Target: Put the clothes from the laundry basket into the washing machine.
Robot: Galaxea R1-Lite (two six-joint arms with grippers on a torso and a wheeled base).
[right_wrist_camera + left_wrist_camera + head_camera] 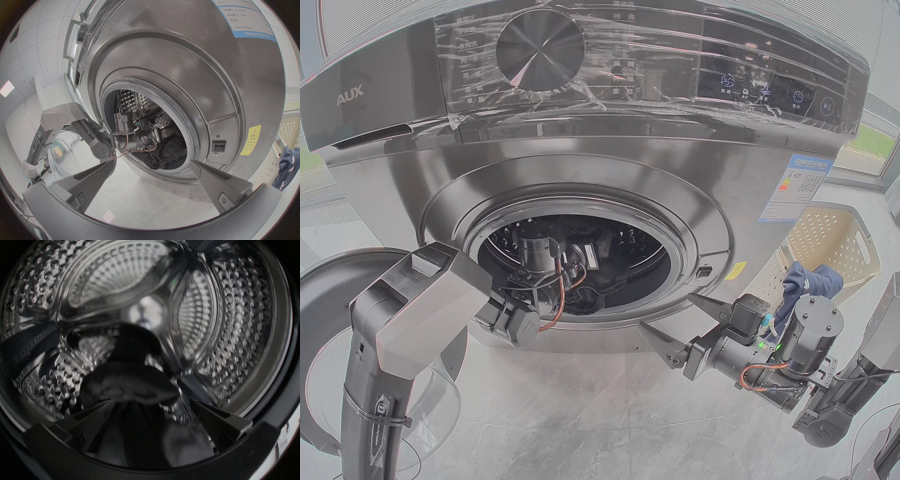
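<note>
Grey angular arm shells [419, 300], black joints [509, 319], orange cables [558, 294], black pointed tool fingers [218, 184].

The floor [594, 412] is pale grey tile, faintly veined, with thin seams running across it. It is glossy enough to catch a bright square glint [108, 216]. At the far right a window [870, 142] lets in daylight, with a strip of green outside. Another sliver of green [307, 161] shows at the far left. Overhead is a white gridded ceiling [40, 43] with one lit square panel [7, 88].
</note>
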